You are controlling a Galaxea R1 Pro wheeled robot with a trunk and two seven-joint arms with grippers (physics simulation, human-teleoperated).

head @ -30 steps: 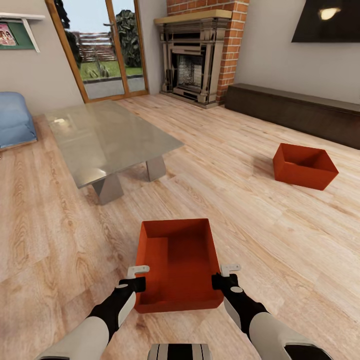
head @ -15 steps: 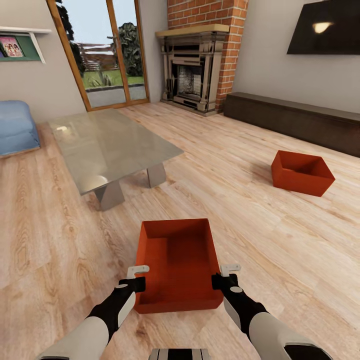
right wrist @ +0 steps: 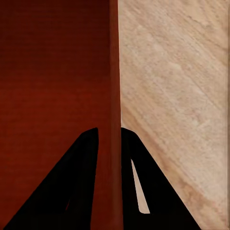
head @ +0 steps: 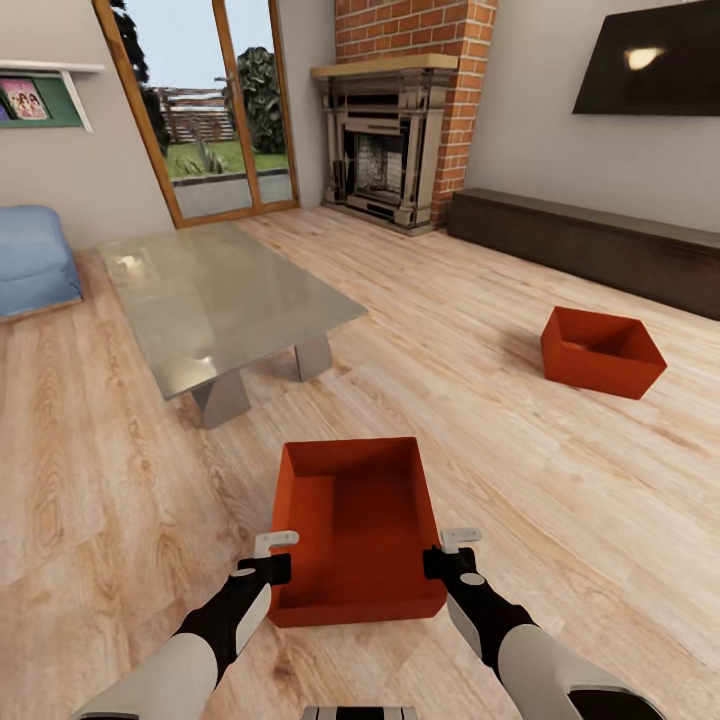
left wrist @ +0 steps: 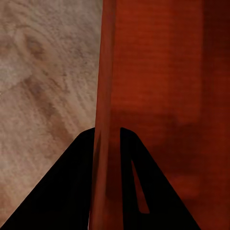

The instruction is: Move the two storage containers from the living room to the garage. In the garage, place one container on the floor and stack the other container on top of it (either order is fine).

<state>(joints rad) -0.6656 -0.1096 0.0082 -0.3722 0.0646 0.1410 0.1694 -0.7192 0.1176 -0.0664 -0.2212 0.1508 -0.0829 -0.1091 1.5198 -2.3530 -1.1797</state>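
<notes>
Near container (head: 358, 530) is carried between my arms, long axis running away from me. Left gripper (head: 272, 556) is clamped on its left wall, right gripper (head: 447, 553) on its right wall. Second container (head: 601, 352) sits on the living-room floor (head: 480, 330), forward-right, nearer my right arm. Since a second ago my view has tipped; the held box hasn't shifted.
</notes>
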